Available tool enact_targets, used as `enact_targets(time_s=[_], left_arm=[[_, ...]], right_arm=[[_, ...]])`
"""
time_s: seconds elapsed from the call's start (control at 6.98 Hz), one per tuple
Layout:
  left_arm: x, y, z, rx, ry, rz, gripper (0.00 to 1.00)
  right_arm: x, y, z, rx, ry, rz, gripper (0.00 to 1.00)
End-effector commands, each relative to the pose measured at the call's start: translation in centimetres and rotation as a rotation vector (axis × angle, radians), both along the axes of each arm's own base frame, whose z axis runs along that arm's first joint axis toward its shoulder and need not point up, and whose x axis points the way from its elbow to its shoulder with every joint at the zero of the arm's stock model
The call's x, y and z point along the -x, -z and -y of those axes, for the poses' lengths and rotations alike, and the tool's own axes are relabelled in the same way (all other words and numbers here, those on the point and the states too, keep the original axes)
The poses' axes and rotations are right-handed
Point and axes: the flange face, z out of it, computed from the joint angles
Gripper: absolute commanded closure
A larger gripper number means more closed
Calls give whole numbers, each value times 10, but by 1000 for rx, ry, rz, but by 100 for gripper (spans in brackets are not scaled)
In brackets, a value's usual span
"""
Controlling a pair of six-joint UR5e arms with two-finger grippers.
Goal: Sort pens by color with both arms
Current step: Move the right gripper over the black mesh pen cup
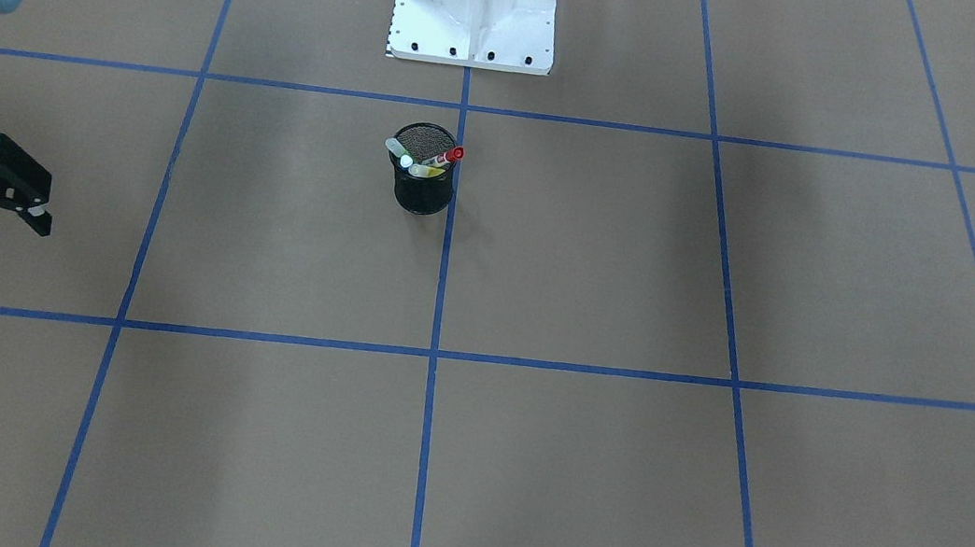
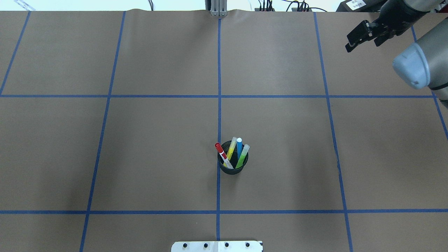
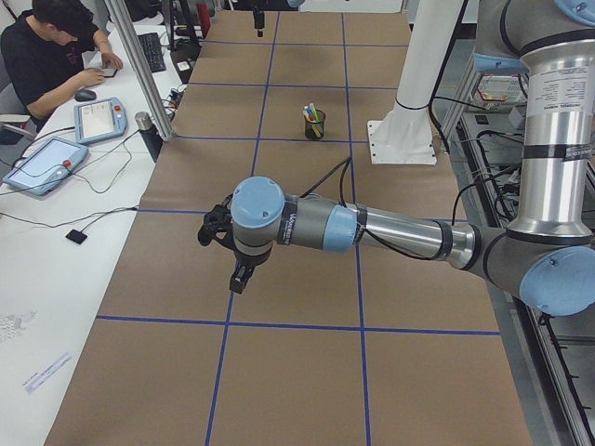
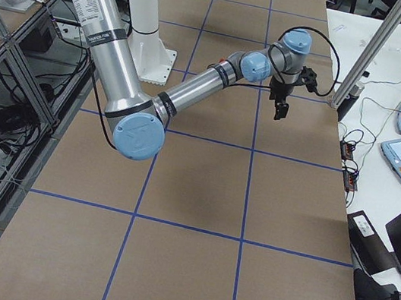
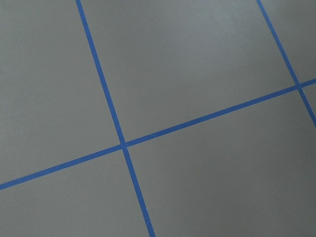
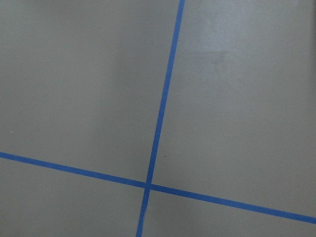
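Tape (image 2: 219, 87) in blue lines cuts the brown table (image 2: 154, 147) into squares.

Furthest left, outside the overhead view, the left arm (image 3: 390, 232) reaches across the near end of the table in the exterior left view. The left gripper (image 3: 239, 281) hangs from its wrist, pointing down above the paper close to a lengthwise tape line. Only that side view shows it, so I cannot tell whether its fingers are apart or together. Its wrist camera shows just paper and 3 crossing tape lines.

At the middle, a black mesh cup (image 2: 231, 170) stands upright just right of the centre line, its left edge touching the tape. It sits in the row of squares ahead of the white pedestal base (image 2: 217, 246). All 4 pens stand in the cup, fanning out at the top. From left to right:
- the red-capped pen (image 2: 221, 152), tilting left over the rim
- the yellow pen (image 2: 231, 147)
- the blue pen (image 2: 239, 147), nearly straight
- the lime green pen (image 2: 243, 156), tilting right

At the far right corner, well apart from the cup, the right arm (image 2: 416, 66) comes in. The right gripper (image 2: 362, 44) hovers above the table with its 2 fingers spread wide, holding nothing. Its wrist camera likewise shows only paper and crossing tape.
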Motion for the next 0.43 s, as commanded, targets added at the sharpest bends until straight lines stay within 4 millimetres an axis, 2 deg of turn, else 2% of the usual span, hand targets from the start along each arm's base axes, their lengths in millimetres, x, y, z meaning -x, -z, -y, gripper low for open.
enact_targets(time_s=[0.0, 0.29], left_arm=[[-2, 0, 2, -1, -4, 0, 0], [-2, -2, 2, 6, -6, -1, 0]], right_arm=[[56, 53, -23, -92, 97, 38, 1], [98, 89, -43, -161, 156, 52, 1]])
